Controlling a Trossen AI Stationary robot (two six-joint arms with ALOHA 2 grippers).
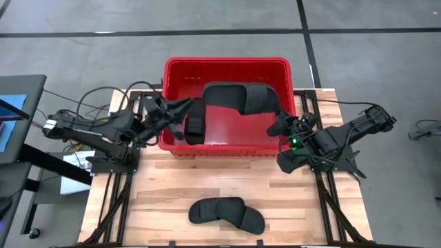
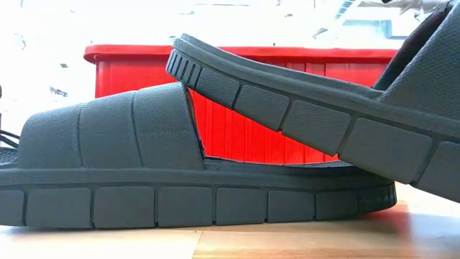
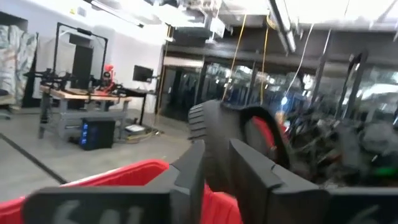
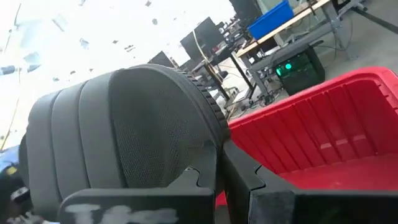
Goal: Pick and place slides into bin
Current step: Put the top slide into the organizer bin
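Observation:
The red bin (image 1: 227, 65) stands at the table's far middle. My left gripper (image 1: 180, 118) reaches over the bin's left wall, slightly open above a black slide (image 1: 196, 127) that lies flat inside the bin. My right gripper (image 1: 277, 127) comes from the right and is shut on a second slide (image 1: 238, 96), which hangs over the bin. Two more slides (image 1: 227, 212) lie near the table's front edge. One of them (image 2: 180, 194) lies flat, and the other (image 2: 302, 108) leans across it. My left gripper has nothing between its two fingers (image 3: 193, 171). It comes from the table's left, pointing slightly up. The slide inside the bin lies flat. My right gripper pinches the slide at the sole's rim beside the wide strap (image 4: 208, 146) between its shut fingers (image 4: 249, 177). It comes about level from the table's right. The slide is lifted clear above the bin, with its strap end nearest the gripper.
Bare wooden table top (image 1: 172, 179) lies between the bin and the two front slides. A dark stand with a screen (image 1: 17, 110) is off the table's left side. In the low view the near slides hide most of the bin (image 2: 244, 79).

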